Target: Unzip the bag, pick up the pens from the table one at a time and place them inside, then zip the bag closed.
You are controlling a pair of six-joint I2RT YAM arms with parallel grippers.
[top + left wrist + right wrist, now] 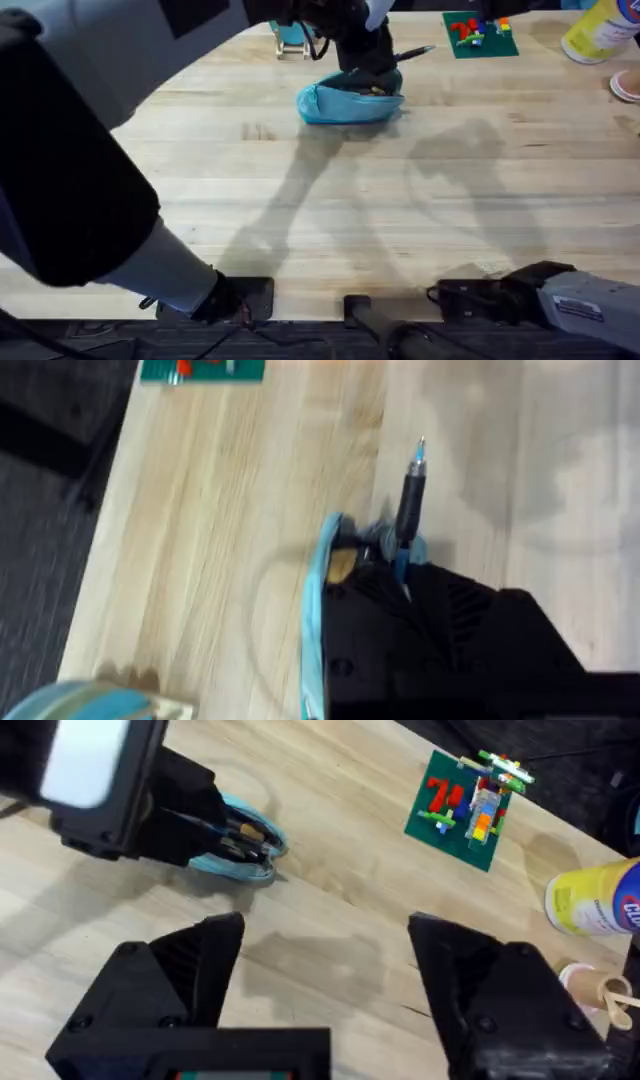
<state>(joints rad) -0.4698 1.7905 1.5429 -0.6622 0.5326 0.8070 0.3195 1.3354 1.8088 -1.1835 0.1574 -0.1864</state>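
Observation:
The turquoise bag (345,103) lies open at the far middle of the table (330,210), with dark items showing inside its mouth. My left gripper (378,68) hangs just over that opening, shut on a dark pen (412,52) whose tip sticks out to the right. In the left wrist view the pen (411,495) slants up out of the black fingers (400,610) beside the bag's rim (318,585). My right gripper (325,970) hovers open and holding nothing high up toward the back right, looking toward the bag (245,855).
A green baseplate with small colourful bricks (480,35) sits at the back right, a yellow bottle (598,32) beyond it. A teal object on a wooden stand (290,38) stands behind the bag. The table's far edge (105,530) runs close by.

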